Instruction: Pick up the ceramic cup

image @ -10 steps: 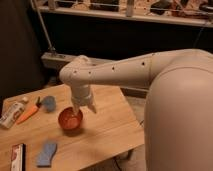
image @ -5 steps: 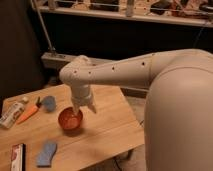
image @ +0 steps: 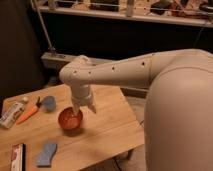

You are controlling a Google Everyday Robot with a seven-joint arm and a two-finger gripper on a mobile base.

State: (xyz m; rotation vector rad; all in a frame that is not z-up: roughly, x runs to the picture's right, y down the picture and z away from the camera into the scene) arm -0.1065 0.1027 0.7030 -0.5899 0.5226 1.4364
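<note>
— Where's the hand [image: 83, 109]?
— Low over the worktop [image: 112, 125], fingers spread.
— And the cup [image: 70, 121]?
— Just beneath it, upright on the worktop; one finger is over its rim, the other outside.

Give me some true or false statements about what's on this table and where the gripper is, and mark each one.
1. The gripper hangs directly over the ceramic cup. True.
2. The ceramic cup is blue. False: it is orange-red.
3. A blue sponge lies on the table, nearer the front edge than the cup. True.
4. The cup stands at the table's right-hand edge. False: it stands around the middle, with bare wood on that side.
5. The orange tool lies right of the cup in the camera view. False: it lies to the cup's left, next to a white tube.
</note>
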